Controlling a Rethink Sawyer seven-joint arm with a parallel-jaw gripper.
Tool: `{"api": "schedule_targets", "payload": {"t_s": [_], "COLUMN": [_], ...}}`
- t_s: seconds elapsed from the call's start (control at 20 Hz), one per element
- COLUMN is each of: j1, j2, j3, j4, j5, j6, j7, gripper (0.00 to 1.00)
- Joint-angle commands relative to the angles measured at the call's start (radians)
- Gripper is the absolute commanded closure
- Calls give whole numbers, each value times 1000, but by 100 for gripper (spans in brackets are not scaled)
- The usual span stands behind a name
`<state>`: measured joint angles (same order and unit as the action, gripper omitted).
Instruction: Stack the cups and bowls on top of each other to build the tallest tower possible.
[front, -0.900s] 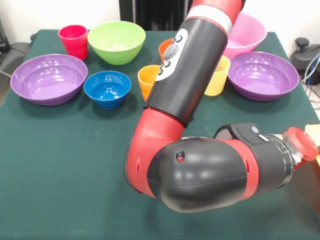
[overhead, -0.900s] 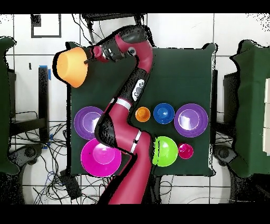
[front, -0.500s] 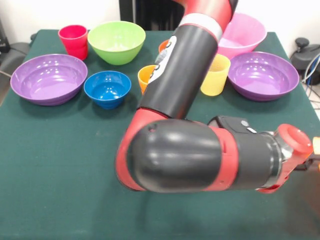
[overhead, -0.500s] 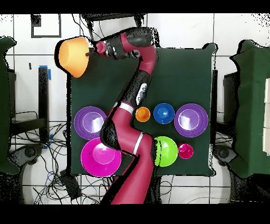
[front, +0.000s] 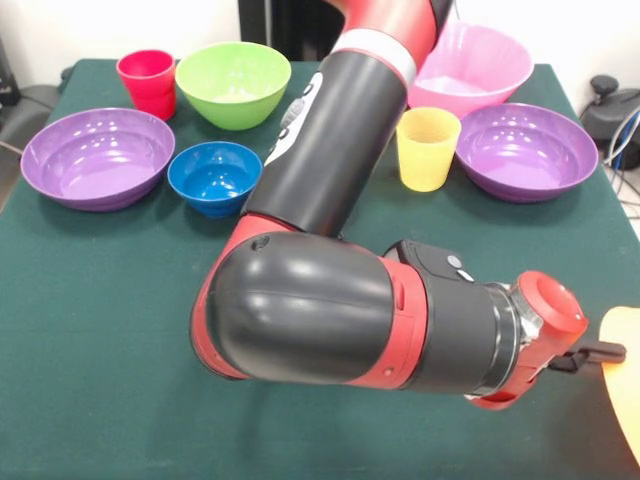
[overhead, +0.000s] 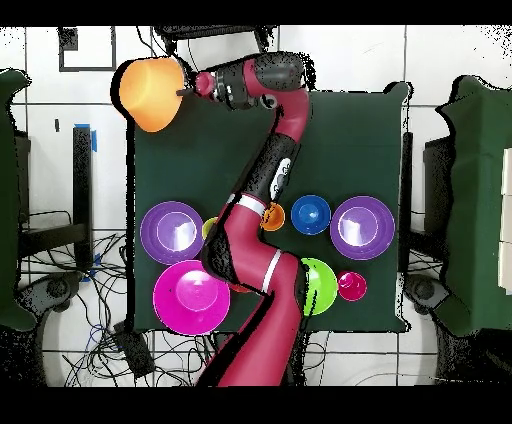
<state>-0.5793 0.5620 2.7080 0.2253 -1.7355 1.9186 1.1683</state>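
My gripper (overhead: 185, 88) is shut on the rim of the big yellow-orange bowl (overhead: 150, 92) and holds it on its side in the air past the table's corner. It also shows at the front view's right edge (front: 625, 385), next to the gripper (front: 592, 352). On the cloth stand two purple bowls (front: 97, 155) (front: 525, 148), the pink bowl (front: 470, 65), the green bowl (front: 233, 80), the blue bowl (front: 214, 175), the red-pink cup (front: 147, 78) and the yellow cup (front: 428, 147). The orange cup (overhead: 273, 216) shows only from overhead. The small orange-red bowl is hidden. No tower shows.
My arm's elbow (front: 320, 300) fills the middle of the front view and hides part of the green table (front: 100, 330). Cables and floor tiles (overhead: 60, 130) surround the table in the overhead view.
The arm has swung the yellow-orange bowl farther from the base and slightly along the table's far edge. In the front view the elbow shifted left, uncovering the yellow cup and hiding the orange one.
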Motion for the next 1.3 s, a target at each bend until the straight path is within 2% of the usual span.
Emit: {"api": "schedule_targets", "payload": {"t_s": [0.05, 0.35, 0.75, 1.0, 1.15, 1.3], "j1": [-35, -47, -82, -120, -146, -171], "j2": [-53, -43, -58, -48, -38, -27], "j3": [-170, -201, -228, -310, -374, -421], "j4": [-183, -177, -191, -142, -101, -80], "j5": [-42, -33, -103, -54, -3, 27], "j6": [-25, 8, 167, 217, 241, 239], "j7": [-102, -103, -147, -113, -88, -106], "gripper": [100, 100, 100, 100, 100, 100]}}
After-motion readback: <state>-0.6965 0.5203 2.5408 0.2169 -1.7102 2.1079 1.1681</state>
